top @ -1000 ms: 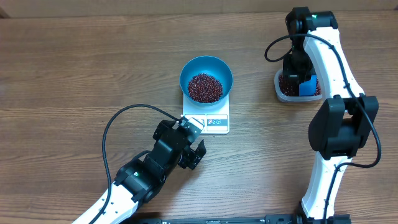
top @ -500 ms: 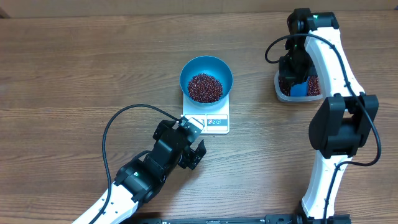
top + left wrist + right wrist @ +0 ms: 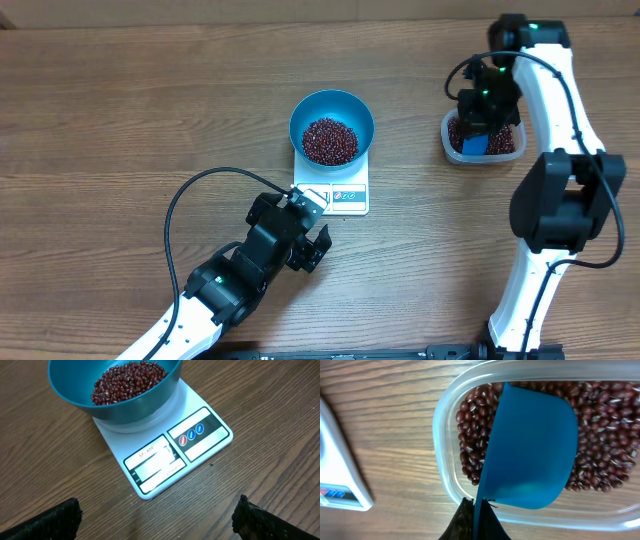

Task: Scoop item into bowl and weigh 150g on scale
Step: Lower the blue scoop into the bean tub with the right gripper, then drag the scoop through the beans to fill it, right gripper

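Near left: left gripper (image 3: pixel 157 527) spread wide, empty, beside the white scale (image 3: pixel 340 198). Centre: tiny red-brown beans (image 3: pixel 329 140) heaped in the teal bowl (image 3: pixel 332 105) atop it. Far right: right gripper (image 3: pixel 475 510) pinching a blue scoop (image 3: pixel 530 450) in a clear tub (image 3: pixel 442 425).

Left jaws wide, right seemingly pinched.
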Robot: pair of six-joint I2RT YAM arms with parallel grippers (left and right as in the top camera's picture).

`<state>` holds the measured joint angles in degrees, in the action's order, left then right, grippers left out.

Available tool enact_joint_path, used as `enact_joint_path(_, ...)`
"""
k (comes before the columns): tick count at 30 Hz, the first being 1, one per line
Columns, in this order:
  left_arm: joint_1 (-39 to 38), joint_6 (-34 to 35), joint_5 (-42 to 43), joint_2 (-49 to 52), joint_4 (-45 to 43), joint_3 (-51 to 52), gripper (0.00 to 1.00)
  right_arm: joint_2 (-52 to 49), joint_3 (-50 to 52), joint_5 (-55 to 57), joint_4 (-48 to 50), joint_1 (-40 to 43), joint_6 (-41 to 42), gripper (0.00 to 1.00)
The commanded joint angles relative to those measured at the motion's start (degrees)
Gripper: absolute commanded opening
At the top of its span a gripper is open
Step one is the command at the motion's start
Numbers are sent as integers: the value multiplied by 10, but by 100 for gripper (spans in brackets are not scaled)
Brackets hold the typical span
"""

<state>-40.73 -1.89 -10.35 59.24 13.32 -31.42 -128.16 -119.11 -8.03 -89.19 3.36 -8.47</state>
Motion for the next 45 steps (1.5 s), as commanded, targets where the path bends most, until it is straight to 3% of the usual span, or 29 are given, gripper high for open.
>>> enact_joint_path(1,3,-7,-6,-4,0,3,99,-11,-1,-125,-10,26,-75,4)
enact_joint_path(5,3,-7,-6,-4,-1,3,99,-11,-1,-227,-29,50,-162,4)
enact_joint_path(32,3,-7,-6,-4,0,3,99,-11,-1,-232,-46,173,-153,4)
enact_joint_path(45,3,-7,-6,-4,0,3,100,-11,-1,-273,-79,196,-210,4)
